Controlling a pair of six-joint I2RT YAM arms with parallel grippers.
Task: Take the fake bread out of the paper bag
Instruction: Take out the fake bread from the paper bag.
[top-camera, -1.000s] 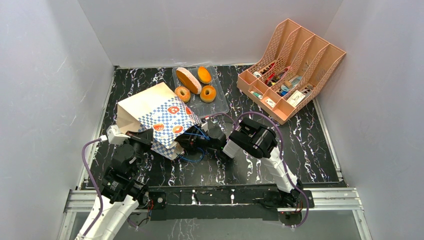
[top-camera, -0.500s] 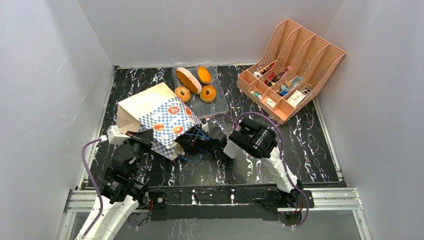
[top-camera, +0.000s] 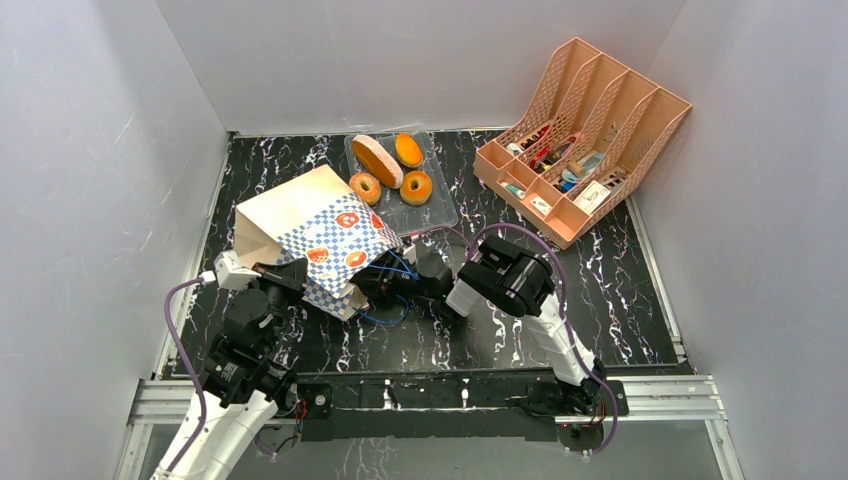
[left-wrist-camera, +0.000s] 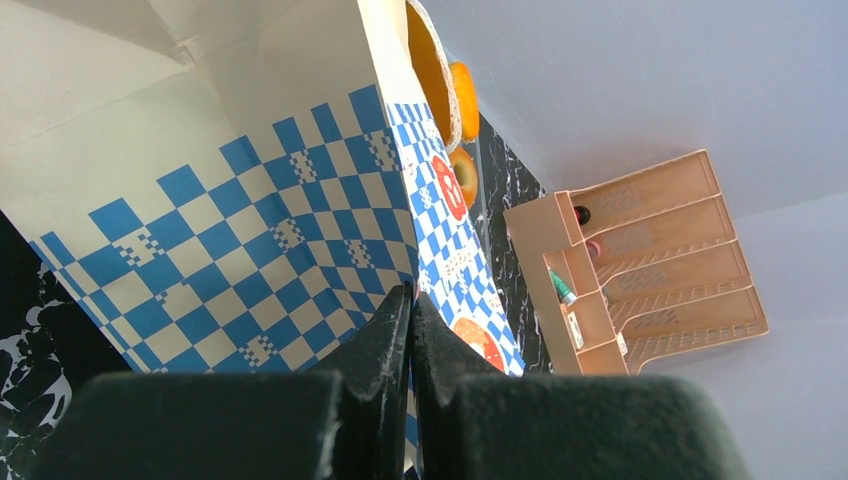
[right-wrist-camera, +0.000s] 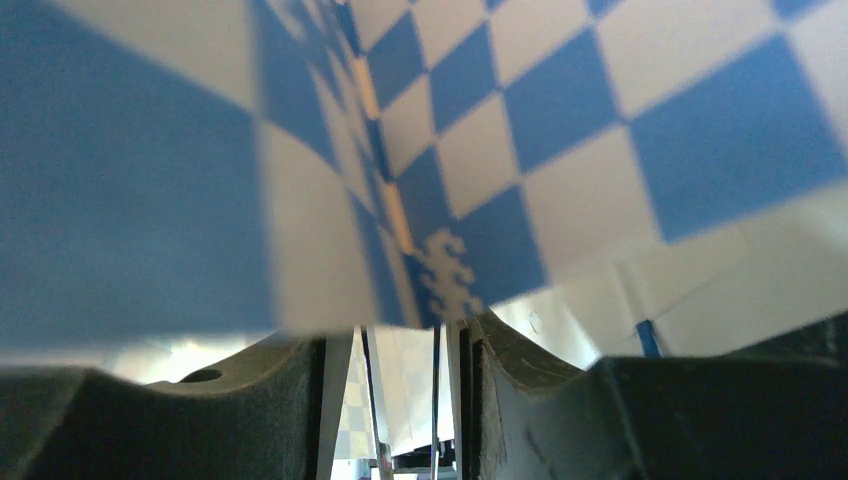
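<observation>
The tan kraft paper bag with blue-checkered band (top-camera: 300, 215) lay sideways on the black marbled tabletop (top-camera: 500, 330), its side fold clamped in the left tool (left-wrist-camera: 408, 300). The right tool (right-wrist-camera: 395, 350), jaws apart and empty, was set at the mouth. Orange-golden toy bread (top-camera: 377, 160) was seen in the clear plastic tray (top-camera: 440, 215). Any inside was hidden, so a low, deeper reach was judged best.

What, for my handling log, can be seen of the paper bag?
The paper bag lies tipped on the marbled table, tan base far left, blue-and-white checkered mouth with orange prints facing the arms. Blue cord handles trail out. The left gripper pinches its side fold; the right gripper reaches inside, jaws apart.
</observation>
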